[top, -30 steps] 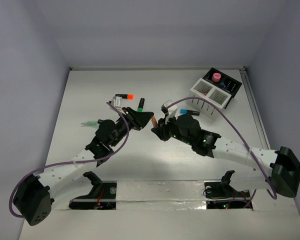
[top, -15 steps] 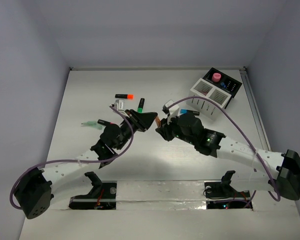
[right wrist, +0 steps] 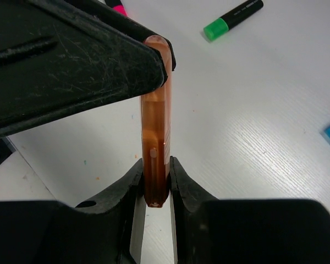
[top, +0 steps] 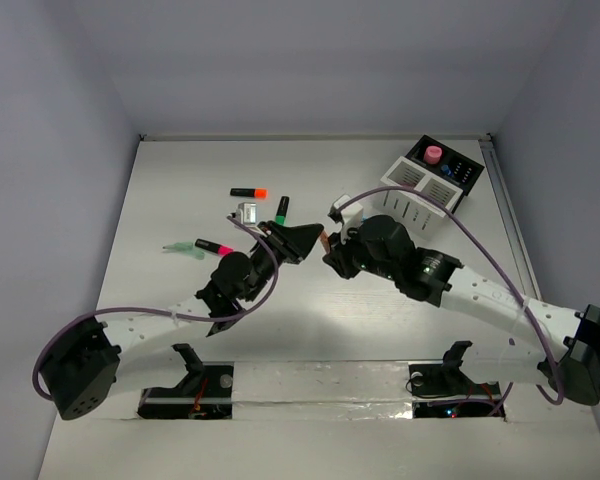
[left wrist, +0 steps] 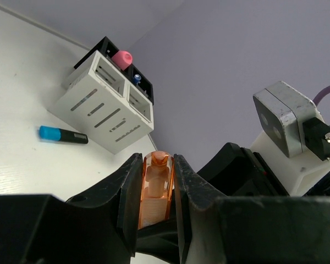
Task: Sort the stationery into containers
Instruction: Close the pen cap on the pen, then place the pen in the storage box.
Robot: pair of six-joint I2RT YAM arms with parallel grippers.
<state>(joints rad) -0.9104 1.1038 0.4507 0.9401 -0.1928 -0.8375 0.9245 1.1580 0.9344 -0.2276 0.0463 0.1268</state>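
A translucent orange pen-like piece (top: 323, 241) hangs above the table's middle, held at both ends. My left gripper (top: 306, 240) is shut on one end, seen in the left wrist view (left wrist: 155, 187). My right gripper (top: 332, 249) is shut on the other end, seen in the right wrist view (right wrist: 155, 137). The white slatted box (top: 417, 192) joined to the black box (top: 452, 172) stands at the back right. A pink-topped item (top: 433, 154) sits in the black box.
On the table lie an orange-capped highlighter (top: 248, 192), a green-capped one (top: 281, 210), a pink-capped one (top: 213, 246) and a pale green piece (top: 178, 247). A blue-capped highlighter (left wrist: 63, 135) lies beside the white box.
Both arms have shifted slightly right, gripper tips staying together around the orange piece. The pink-capped highlighter has come out from under the left arm.
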